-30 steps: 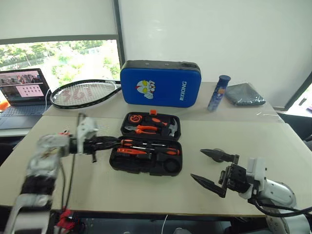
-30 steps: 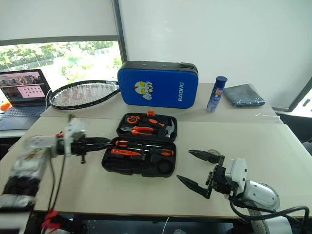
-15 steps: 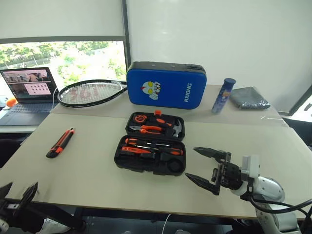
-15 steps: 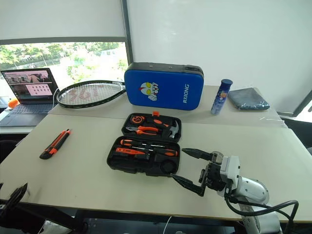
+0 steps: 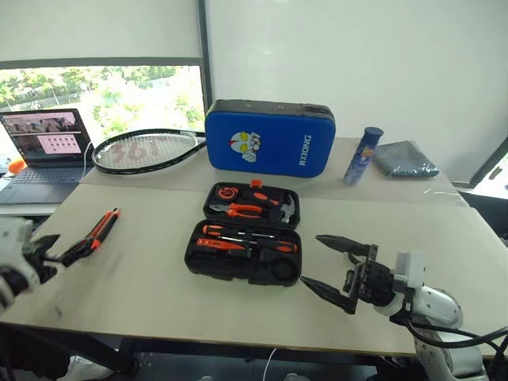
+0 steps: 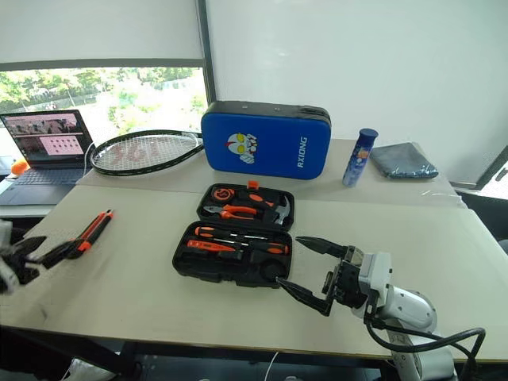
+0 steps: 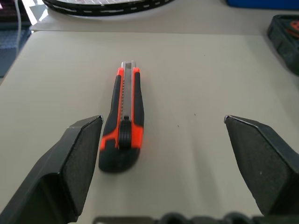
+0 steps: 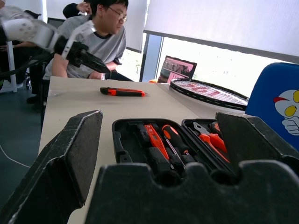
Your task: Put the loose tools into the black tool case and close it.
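Both grippers, left gripper (image 7: 163, 135) and right gripper (image 5: 333, 266), are spread wide, with the utility knife (image 7: 123, 126) lying loose on the table (image 5: 159, 294)

Bright daylight from the window (image 5: 103, 95) at the left, soft shadows, left fingers (image 5: 71, 252) slightly blurred

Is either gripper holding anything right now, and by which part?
Nothing is held. The left gripper is open with the utility knife lying on the table between its fingers; the right gripper is open and empty.
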Motion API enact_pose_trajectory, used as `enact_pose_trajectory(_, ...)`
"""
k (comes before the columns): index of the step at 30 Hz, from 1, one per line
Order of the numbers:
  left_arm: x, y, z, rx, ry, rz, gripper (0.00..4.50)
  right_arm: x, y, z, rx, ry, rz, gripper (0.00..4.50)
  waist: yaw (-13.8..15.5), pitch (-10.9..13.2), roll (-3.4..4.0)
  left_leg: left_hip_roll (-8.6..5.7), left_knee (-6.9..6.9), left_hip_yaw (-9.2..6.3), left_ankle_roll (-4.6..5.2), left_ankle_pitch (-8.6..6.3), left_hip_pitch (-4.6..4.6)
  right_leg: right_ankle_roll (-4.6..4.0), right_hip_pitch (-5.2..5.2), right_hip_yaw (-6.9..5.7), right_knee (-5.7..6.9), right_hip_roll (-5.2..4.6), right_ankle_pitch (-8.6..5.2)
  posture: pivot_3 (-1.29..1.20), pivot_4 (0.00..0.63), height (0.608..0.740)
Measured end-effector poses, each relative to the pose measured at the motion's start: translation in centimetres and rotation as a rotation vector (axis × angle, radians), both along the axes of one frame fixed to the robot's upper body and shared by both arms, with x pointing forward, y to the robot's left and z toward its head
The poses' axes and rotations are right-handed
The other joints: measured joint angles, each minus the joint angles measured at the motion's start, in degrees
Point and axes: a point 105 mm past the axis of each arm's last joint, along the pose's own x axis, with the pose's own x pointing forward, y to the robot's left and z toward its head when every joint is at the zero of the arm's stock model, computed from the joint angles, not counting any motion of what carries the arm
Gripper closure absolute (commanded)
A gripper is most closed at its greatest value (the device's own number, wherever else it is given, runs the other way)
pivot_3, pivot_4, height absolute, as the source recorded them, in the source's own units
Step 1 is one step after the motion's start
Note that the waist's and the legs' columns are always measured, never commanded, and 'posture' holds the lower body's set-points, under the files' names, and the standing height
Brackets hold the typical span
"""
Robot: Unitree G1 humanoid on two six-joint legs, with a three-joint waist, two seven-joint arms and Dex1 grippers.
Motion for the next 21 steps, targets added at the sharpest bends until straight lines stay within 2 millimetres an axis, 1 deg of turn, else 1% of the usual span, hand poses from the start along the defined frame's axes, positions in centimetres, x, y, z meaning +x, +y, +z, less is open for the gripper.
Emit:
enact_pose_trajectory(2, 1.1, 0.5, -0.4, 0.005, 0.062, 0.027, 0.01, 0.1, 0.3, 0.0, 0.001, 0.01, 0.005, 0.0, -0.4, 0.0, 0.0, 0.0, -0.1, -0.01, 0.0, 0.0, -0.05, -0.06, -0.05, -0.01, -0.03, 0.01, 0.04, 0.0, 0.15, 0.74)
enact_pose_trajectory(3, 2.0, 0.6, -0.5, 0.007, 0.084, 0.034, 0.01, 0.1, 0.5, 0.0, 0.001, 0.017, 0.01, 0.0, -0.5, 0.0, -0.02, -0.03, -0.1, -0.02, 0.0, 0.0, -0.09, -0.07, -0.1, -0.05, -0.04, 0.02, 0.03, 0.0, 0.15, 0.74)
enact_pose_trajectory(6, 3.9, 0.3, -0.9, 0.012, 0.148, 0.029, 0.01, 0.1, 0.7, 0.1, -0.002, 0.021, 0.014, 0.0, -0.5, 0.0, -0.06, -0.02, -0.11, -0.06, -0.01, 0.0, -0.26, -0.08, -0.2, -0.1, -0.06, 0.0, 0.04, 0.0, 0.15, 0.74)
enact_pose_trajectory(8, 4.6, 0.3, -1.4, 0.022, 0.186, 0.042, 0.01, 0.1, 0.7, 0.1, -0.003, 0.02, 0.01, 0.0, -0.6, 0.0, -0.06, -0.03, -0.11, -0.07, -0.01, 0.0, -0.33, -0.08, -0.22, -0.14, -0.14, -0.02, 0.04, 0.0, 0.15, 0.74)
enact_pose_trajectory(9, 5.1, 0.2, -2.0, 0.02, 0.215, 0.045, 0.01, 0.0, 0.7, 0.1, -0.005, 0.021, 0.008, 0.0, -0.5, 0.0, -0.06, -0.04, -0.1, -0.07, 0.0, 0.0, -0.33, -0.08, -0.22, -0.15, -0.17, -0.02, 0.04, 0.0, 0.15, 0.74)
enact_pose_trajectory(11, 5.3, -0.1, -3.2, 0.014, 0.263, 0.043, 0.01, 0.0, 0.7, 0.1, -0.007, 0.022, 0.004, 0.0, -0.5, 0.0, -0.07, -0.04, -0.1, -0.09, 0.0, 0.0, -0.38, -0.07, -0.23, -0.17, -0.17, -0.02, 0.04, 0.0, 0.15, 0.74)
enact_pose_trajectory(12, 5.3, -0.2, -3.9, 0.015, 0.294, 0.049, 0.27, -0.1, 0.7, 0.1, -0.008, 0.022, 0.0, 0.0, -0.5, 0.0, -0.08, -0.03, -0.09, -0.09, 0.0, 0.0, -0.4, -0.07, -0.25, -0.18, -0.17, -0.02, 0.04, 0.0, 0.15, 0.74)
enact_pose_trajectory(14, 5.4, 0.0, -4.0, 0.011, 0.299, 0.061, 0.71, -0.2, 0.5, 0.0, -0.013, 0.03, -0.01, 0.0, -0.5, 0.0, -0.08, -0.03, -0.06, -0.13, 0.0, 0.0, -0.44, -0.07, -0.27, -0.21, -0.15, -0.03, 0.04, 0.0, 0.15, 0.74)
enact_pose_trajectory(15, 5.3, 0.0, -4.0, 0.005, 0.301, 0.066, 1.14, -0.3, 0.5, -0.2, -0.016, 0.036, -0.014, 0.0, -0.5, 0.0, -0.08, -0.04, -0.06, -0.13, -0.01, 0.0, -0.44, -0.07, -0.27, -0.22, -0.13, -0.03, 0.04, 0.0, 0.15, 0.74)
enact_pose_trajectory(18, 5.2, 0.3, -4.2, 0.015, 0.311, 0.071, 2.18, -0.5, 0.4, -0.4, -0.015, 0.052, -0.023, 0.0, -0.5, 0.0, -0.08, -0.05, -0.03, -0.13, -0.01, 0.0, -0.44, -0.07, -0.26, -0.22, -0.1, -0.06, 0.04, 0.0, 0.15, 0.74)
enact_pose_trajectory(20, 5.0, 0.4, -4.3, 0.018, 0.315, 0.061, 2.73, -0.6, 0.3, -0.4, -0.013, 0.053, -0.03, 0.0, -0.4, 0.0, -0.08, -0.05, 0.03, -0.13, -0.01, 0.0, -0.44, -0.06, -0.25, -0.22, -0.04, -0.06, 0.03, 0.0, 0.15, 0.74)
enact_pose_trajectory(21, 5.1, 0.3, -4.2, 0.017, 0.303, 0.046, 2.83, -0.7, 0.3, -0.4, -0.013, 0.053, -0.032, 0.0, -0.4, 0.0, -0.07, -0.06, 0.04, -0.14, -0.01, 0.0, -0.44, -0.06, -0.25, -0.22, -0.03, -0.06, 0.03, 0.0, 0.15, 0.74)
